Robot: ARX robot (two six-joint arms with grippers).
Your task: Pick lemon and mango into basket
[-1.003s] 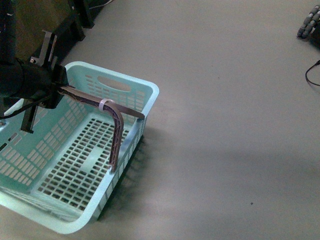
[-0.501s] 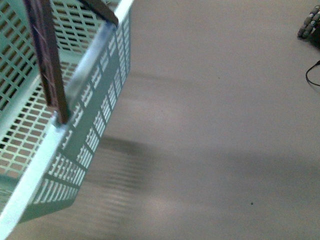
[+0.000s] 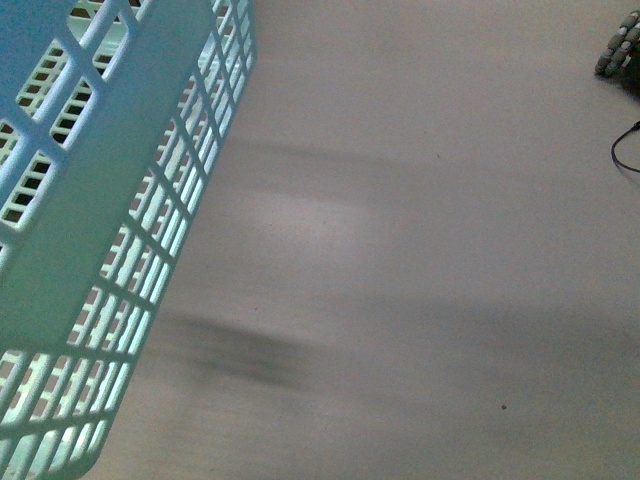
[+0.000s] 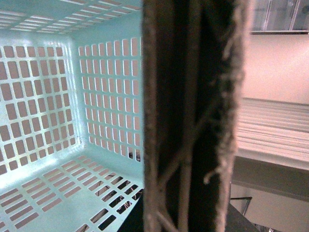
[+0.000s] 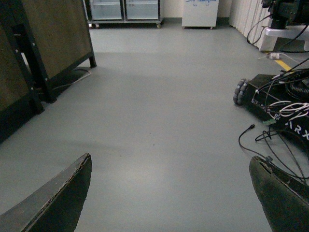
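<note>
The pale teal basket [image 3: 110, 230] hangs in the air, tilted, and its slotted wall fills the left of the front view. In the left wrist view I look into its empty slotted inside [image 4: 63, 121], with the brownish handle [image 4: 188, 106] running close across the picture. My left gripper [image 4: 186, 208] is shut on that handle, its fingers mostly hidden behind it. My right gripper [image 5: 169, 198] is open over bare grey floor, nothing between its fingertips [image 5: 63, 198]. The lemon and the mango are out of view.
A dark wooden panel on a black frame [image 5: 53, 43] stands at one side of the floor. A wheeled robot base with loose cables [image 5: 270, 96] sits at the other side; its wheel [image 3: 620, 50] and a cable [image 3: 625, 150] show in the front view.
The basket has gone from resting on the floor to hanging high and close to the front camera. The handle and my left arm have left the front view.
</note>
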